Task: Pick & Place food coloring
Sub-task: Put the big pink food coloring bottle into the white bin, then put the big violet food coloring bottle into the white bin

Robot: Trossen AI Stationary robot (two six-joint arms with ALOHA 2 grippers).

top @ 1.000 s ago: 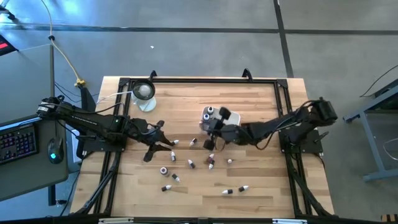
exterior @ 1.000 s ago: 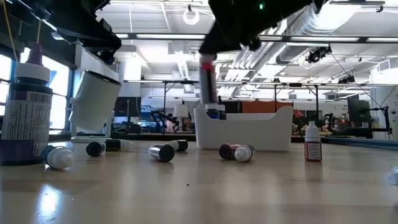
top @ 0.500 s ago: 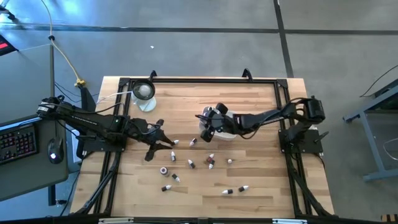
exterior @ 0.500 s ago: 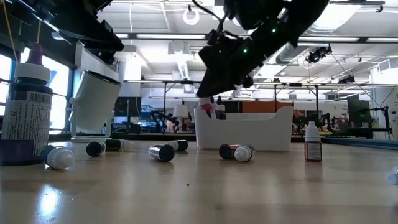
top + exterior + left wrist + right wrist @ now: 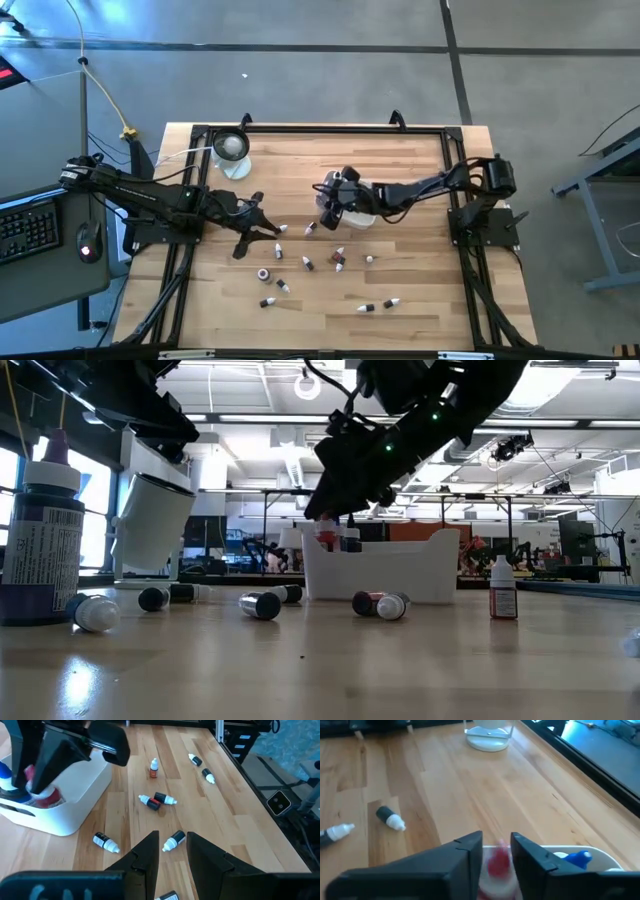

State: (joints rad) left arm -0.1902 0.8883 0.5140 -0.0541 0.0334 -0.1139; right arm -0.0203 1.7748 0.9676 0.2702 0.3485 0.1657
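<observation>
The right gripper (image 5: 327,208) has slid further over the white tray (image 5: 400,575), its fingers (image 5: 465,856) opening around a red food coloring bottle (image 5: 498,861) now between them inside the tray. Left gripper (image 5: 268,232) waits, fingers released.

The right gripper (image 5: 328,203) fills the space above the white tray (image 5: 366,213). Scattered food coloring bottles (image 5: 307,264) clutter the table's middle between both arms, while the far boards near the round dish (image 5: 231,147) lie open.
</observation>
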